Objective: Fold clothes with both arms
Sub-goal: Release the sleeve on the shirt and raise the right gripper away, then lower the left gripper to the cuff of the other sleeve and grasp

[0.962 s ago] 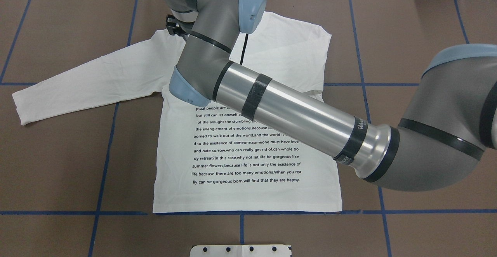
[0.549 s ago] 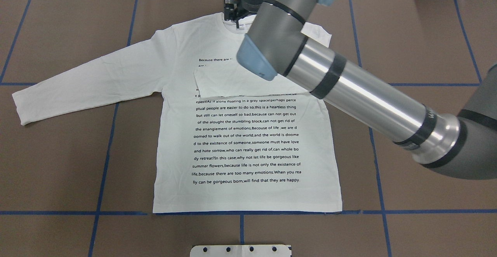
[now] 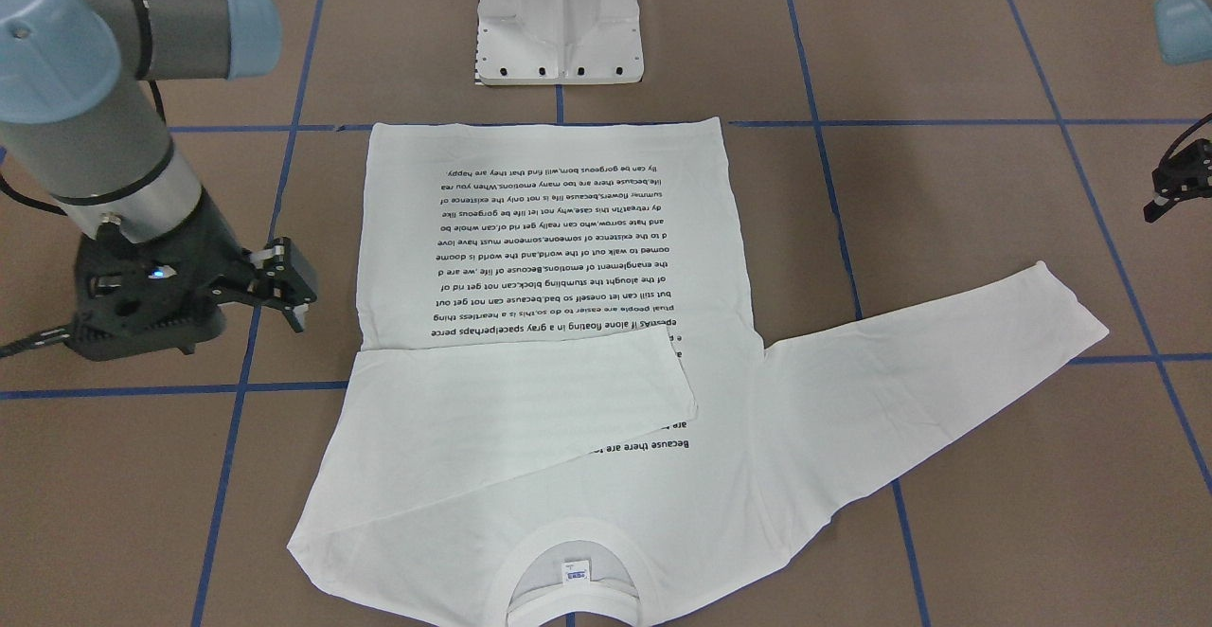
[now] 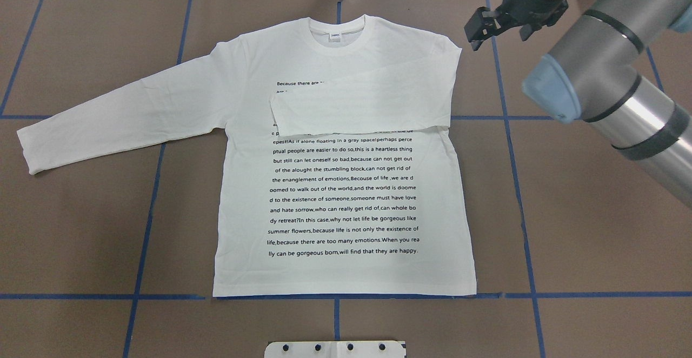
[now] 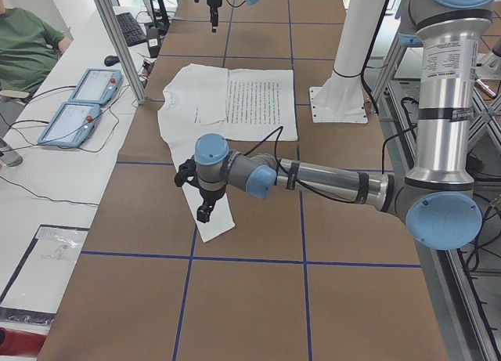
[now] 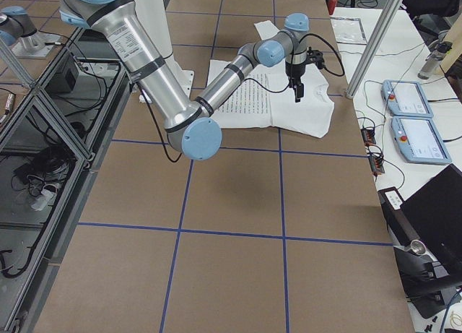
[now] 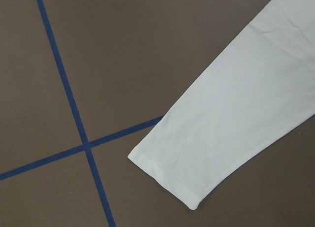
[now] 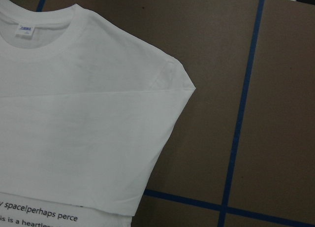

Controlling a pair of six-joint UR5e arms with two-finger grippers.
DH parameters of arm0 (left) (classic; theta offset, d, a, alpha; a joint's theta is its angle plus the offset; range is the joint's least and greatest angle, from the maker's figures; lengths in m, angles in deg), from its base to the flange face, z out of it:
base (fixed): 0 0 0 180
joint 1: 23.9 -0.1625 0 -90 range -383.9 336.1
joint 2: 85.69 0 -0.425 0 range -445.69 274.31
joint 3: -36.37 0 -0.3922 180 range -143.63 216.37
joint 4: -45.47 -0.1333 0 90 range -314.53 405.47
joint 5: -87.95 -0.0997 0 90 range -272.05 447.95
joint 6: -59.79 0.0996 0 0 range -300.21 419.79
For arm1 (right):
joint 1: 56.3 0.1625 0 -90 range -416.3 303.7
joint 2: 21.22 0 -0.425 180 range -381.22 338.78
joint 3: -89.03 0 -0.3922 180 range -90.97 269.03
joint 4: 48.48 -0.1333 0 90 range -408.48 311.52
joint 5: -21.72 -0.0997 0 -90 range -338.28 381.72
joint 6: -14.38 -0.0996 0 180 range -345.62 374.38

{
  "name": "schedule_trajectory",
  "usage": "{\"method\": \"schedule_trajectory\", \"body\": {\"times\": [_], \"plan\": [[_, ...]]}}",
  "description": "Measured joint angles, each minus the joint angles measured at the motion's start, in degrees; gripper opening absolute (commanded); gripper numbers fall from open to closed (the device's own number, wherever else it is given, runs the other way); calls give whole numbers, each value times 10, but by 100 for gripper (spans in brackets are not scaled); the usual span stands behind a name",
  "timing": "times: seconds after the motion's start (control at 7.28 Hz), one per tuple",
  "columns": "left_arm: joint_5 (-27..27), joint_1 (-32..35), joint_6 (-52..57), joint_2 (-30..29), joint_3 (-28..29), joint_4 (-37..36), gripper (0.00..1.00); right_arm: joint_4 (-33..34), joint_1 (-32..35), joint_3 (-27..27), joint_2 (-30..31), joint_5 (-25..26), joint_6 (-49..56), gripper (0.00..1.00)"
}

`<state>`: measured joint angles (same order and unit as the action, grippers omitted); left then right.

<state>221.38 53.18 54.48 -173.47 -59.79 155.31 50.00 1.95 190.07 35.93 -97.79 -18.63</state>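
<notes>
The white long-sleeved shirt (image 4: 340,196) lies flat on the brown table with its text side up and its collar at the far side. One sleeve (image 4: 367,106) is folded across the chest and covers some text lines. The other sleeve (image 4: 124,114) stretches out to the left. My right gripper (image 4: 500,31) hovers open and empty just beyond the shirt's right shoulder, off the cloth. My left gripper (image 3: 1169,187) hangs open above the outstretched sleeve's cuff (image 7: 197,158), touching nothing. It is outside the overhead view.
The white pedestal base (image 3: 559,30) stands at the table's near edge by the shirt's hem. Blue tape lines (image 4: 146,228) grid the brown tabletop. Two teach pendants (image 5: 78,102) and a seated person (image 5: 23,40) are beside the table.
My right arm swung from over the shirt's left shoulder, past the collar, to beyond its right shoulder. The sleeve stays folded across the chest.
</notes>
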Motion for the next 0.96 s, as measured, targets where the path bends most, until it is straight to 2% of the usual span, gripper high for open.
{"method": "schedule_trajectory", "body": {"times": [0.14, 0.41, 0.55, 0.69, 0.96], "plan": [[-5, -23, -51, 13, 40, 95, 100, -1, 9, 24, 32, -5, 14, 100], [-30, -72, -170, 27, 124, 282, 100, -2, 13, 44, 57, -7, 18, 100], [-48, -101, -226, 29, 149, 344, 100, -2, 13, 46, 60, -7, 16, 100], [-58, -129, -269, 29, 159, 378, 100, -2, 13, 47, 62, -6, 15, 100], [-66, -162, -300, 27, 160, 401, 96, -2, 13, 50, 65, -6, 14, 100]]}}
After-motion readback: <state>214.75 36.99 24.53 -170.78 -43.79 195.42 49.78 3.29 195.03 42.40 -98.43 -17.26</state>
